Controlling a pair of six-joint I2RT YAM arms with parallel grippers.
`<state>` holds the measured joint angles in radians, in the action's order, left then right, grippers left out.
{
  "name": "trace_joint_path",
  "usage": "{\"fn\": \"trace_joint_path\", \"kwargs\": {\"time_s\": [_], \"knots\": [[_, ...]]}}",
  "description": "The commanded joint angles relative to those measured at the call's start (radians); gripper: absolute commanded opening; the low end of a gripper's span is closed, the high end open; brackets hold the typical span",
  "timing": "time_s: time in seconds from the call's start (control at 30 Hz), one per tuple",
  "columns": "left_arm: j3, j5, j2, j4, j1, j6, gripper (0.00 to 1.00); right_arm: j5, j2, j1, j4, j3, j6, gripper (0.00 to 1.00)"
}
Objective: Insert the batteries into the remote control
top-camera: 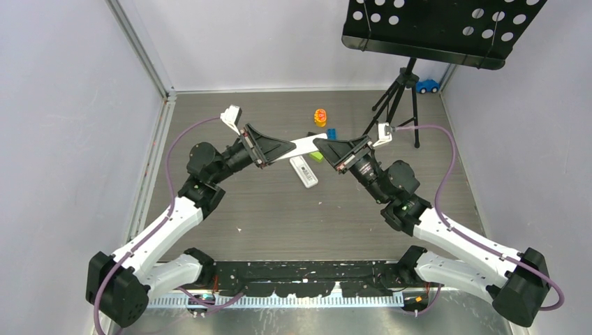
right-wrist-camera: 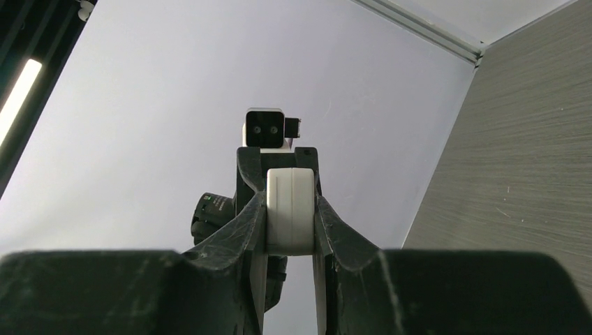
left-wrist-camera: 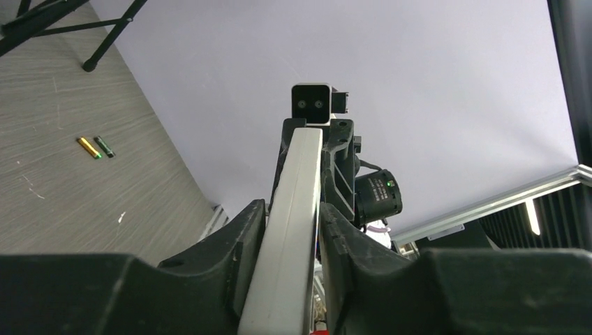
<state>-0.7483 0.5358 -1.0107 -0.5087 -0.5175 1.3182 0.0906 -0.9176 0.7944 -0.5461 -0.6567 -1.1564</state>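
Remote control [top-camera: 305, 144] held in air, left of tripod [top-camera: 399, 105]. One end pinched by left gripper [top-camera: 288, 149], other end by right gripper [top-camera: 321, 144]. Batteries [left-wrist-camera: 95, 147] seen on table near tripod foot. Remote judged light, stiff, smooth, maybe slippery; best gripped across long edges.

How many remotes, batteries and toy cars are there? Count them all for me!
Remotes: 2 (held remote, loose remote)
Batteries: 2 (gold battery, green battery)
Toy cars: 1 (toy car)
Total: 5
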Motion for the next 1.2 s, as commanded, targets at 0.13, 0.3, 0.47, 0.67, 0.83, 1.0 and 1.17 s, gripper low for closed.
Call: {"fn": "trace_joint_path", "kwargs": {"time_s": [0.13, 0.3, 0.47, 0.67, 0.83, 1.0, 1.17], "knots": [[-0.012, 0.092, -0.037, -0.132, 0.01, 0.039, 0.0, 0.003, -0.024, -0.011, -0.061, 0.011, -0.019, 0.14], [-0.038, 0.196, -0.027, 0.005, 0.062, -0.057, 0.0, -0.142, 0.0, -0.07, 0.083, -0.027, 0.091, 0.74], [-0.07, 0.367, -0.024, 0.111, 0.138, -0.112, 0.0, -0.477, -0.033, -0.135, 0.259, -0.141, 0.251, 0.81], [-0.084, 0.488, -0.044, 0.164, 0.167, -0.125, 0.0, -0.693, -0.12, -0.139, 0.251, -0.189, 0.265, 0.72], [-0.083, 0.508, -0.044, 0.177, 0.169, -0.127, 0.0, -0.737, -0.209, -0.139, 0.21, -0.213, 0.239, 0.53], [-0.085, 0.502, -0.047, 0.184, 0.17, -0.118, 0.0, -0.747, -0.251, -0.139, 0.152, -0.21, 0.211, 0.33], [-0.086, 0.491, -0.034, 0.182, 0.192, -0.098, 0.0, -0.748, -0.264, -0.149, 0.147, -0.18, 0.229, 0.25]]}}
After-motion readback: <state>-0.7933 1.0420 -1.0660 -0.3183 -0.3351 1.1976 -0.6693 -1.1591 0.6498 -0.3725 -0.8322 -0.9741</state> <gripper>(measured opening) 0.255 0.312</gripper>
